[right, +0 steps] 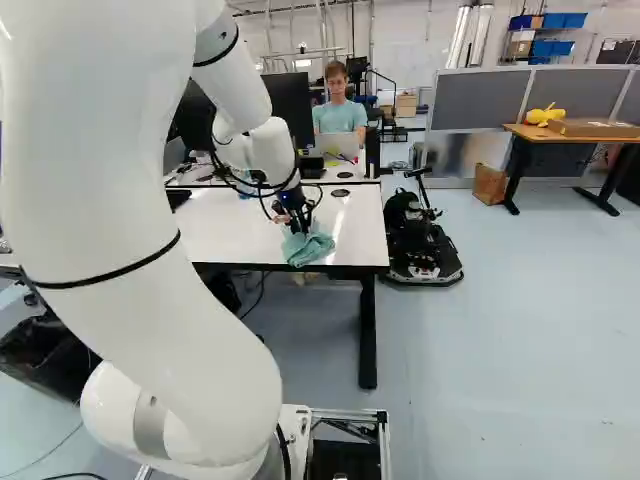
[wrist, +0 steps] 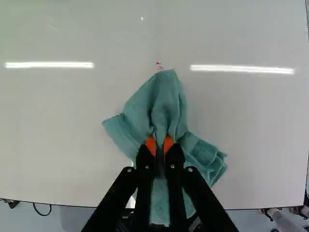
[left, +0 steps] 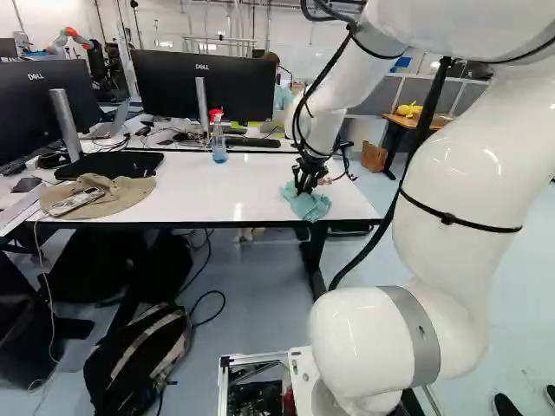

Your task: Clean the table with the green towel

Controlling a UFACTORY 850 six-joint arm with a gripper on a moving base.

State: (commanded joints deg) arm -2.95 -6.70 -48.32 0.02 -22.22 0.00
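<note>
The green towel (wrist: 166,101) is bunched on the white counter (left: 234,186), close to its near edge and toward the right-hand end in the left base view. The hand (wrist: 160,145) has it pinched in the middle, orange pads pressed in from either side, with loose folds spreading out around the grip.

What would worry me first is that bunching: push it along like this and only a lump may rub, leaving streaks between passes. Small red marks (wrist: 159,65) sit just beyond the towel's tip; a stroke that starts sideways could miss them, and too light a press might merely smear them. Press too hard, and the cloth could drag out of the grip or the fingertips scrape the top. A stroke toward the near edge might snag the trailing folds there. Farther out, a long sweep could topple the spray bottle (left: 218,143) or shove the sun hat (left: 121,195), with the phone (left: 76,203) on it.
</note>
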